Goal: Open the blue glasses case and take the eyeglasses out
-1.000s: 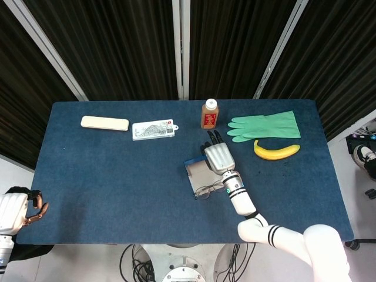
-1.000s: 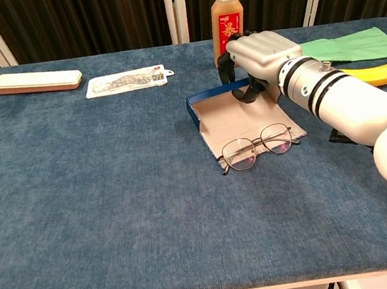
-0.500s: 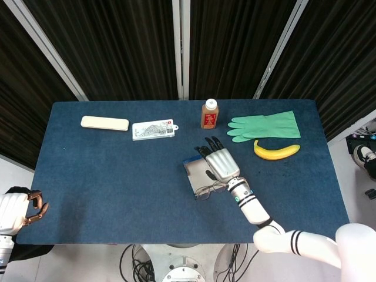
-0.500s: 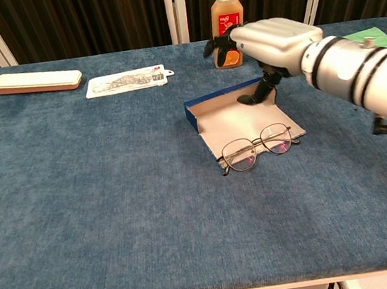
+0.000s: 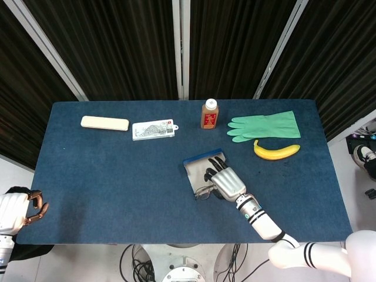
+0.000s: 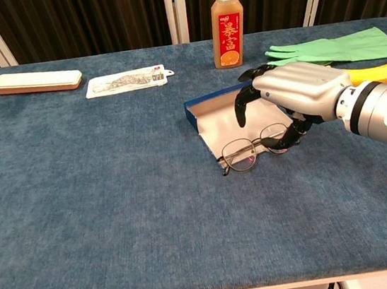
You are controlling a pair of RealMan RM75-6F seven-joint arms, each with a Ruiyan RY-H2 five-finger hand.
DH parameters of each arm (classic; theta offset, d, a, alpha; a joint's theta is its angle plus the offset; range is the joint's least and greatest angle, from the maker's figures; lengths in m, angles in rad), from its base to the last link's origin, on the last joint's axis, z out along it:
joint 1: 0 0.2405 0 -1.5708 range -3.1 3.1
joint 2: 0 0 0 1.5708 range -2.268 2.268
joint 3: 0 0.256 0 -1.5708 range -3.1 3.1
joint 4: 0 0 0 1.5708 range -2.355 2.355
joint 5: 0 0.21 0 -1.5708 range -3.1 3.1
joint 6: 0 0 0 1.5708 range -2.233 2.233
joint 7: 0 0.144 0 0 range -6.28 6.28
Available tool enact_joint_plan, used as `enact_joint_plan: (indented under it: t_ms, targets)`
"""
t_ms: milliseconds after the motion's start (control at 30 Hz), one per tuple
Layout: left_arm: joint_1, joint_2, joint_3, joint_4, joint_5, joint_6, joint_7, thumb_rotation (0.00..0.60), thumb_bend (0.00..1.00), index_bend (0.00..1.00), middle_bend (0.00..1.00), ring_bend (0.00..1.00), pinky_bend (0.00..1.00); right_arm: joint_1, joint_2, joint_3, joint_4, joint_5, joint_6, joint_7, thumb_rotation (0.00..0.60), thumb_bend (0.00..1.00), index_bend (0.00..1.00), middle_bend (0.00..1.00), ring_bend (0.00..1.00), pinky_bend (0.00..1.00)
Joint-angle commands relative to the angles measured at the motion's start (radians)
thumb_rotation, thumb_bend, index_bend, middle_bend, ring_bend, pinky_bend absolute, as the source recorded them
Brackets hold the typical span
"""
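The blue glasses case (image 5: 195,166) (image 6: 213,116) lies open near the middle of the table, its pale inside facing up. The thin-framed eyeglasses (image 5: 205,191) (image 6: 249,152) rest on the case's near edge, half on the cloth. My right hand (image 5: 227,181) (image 6: 299,93) hovers low over the case's right part with its fingers spread and bent downward. Its thumb tip is at the right lens; whether it touches is unclear. It holds nothing. My left hand (image 5: 20,212) sits off the table's near left corner, fingers curled in and empty; the chest view does not show it.
A beige case (image 5: 104,123) (image 6: 35,81) and a printed packet (image 5: 154,130) (image 6: 128,80) lie at the far left. An orange juice bottle (image 5: 210,114) (image 6: 227,27) stands behind the blue case. A green glove (image 5: 264,126) (image 6: 331,49) and a banana (image 5: 276,151) (image 6: 384,71) lie to the right.
My right hand has pulled back from the case's far edge toward me and moved over the eyeglasses. The case, the glasses and the left hand have not moved.
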Motion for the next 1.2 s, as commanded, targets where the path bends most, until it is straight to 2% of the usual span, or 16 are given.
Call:
enact_joint_plan:
  t_ms: [33,533,700,900,1067,1200]
  targets:
    - [0.0,0.0,0.0,0.0,0.0,-0.001,-0.001,0.6,0.33,0.7,0.68,0.49,0.38,0.0,-0.009,-0.001,0.011,0.002,-0.006,-0.002,0.6,0.28,0.42,0.28,0.0,0.0]
    - [0.0,0.0,0.0,0.001,0.001,0.0,-0.001,0.6,0.33,0.7,0.68,0.49,0.38,-0.006,-0.019,-0.002,0.033,0.024,-0.03,-0.007,0.6,0.38,0.51,0.32,0.0,0.0]
    - [0.0,0.0,0.0,0.001,0.001,0.001,0.0,0.6,0.33,0.7,0.68,0.49,0.38,-0.004,-0.027,0.003,0.04,0.013,-0.027,0.011,0.6,0.46,0.63,0.36,0.0,0.0]
    - [0.0,0.0,0.0,0.001,0.001,0.0,-0.002,0.6,0.33,0.7,0.68,0.49,0.38,-0.007,0.008,-0.001,0.001,-0.065,0.016,0.061,0.6,0.48,0.76,0.42,0.0,0.0]
    - [0.0,0.0,0.0,0.0,0.001,0.0,0.004,0.6,0.33,0.7,0.68,0.49,0.38,0.008,0.066,-0.004,-0.081,-0.162,0.05,0.092,0.6,0.48,0.78,0.43,0.0,0.0]
    - [-0.001,-0.001,0.0,-0.001,0.0,0.0,0.01,0.6,0.33,0.7,0.68,0.49,0.38,0.063,0.065,0.018,-0.106,-0.172,-0.014,0.071,0.6,0.48,0.77,0.43,0.0,0.0]
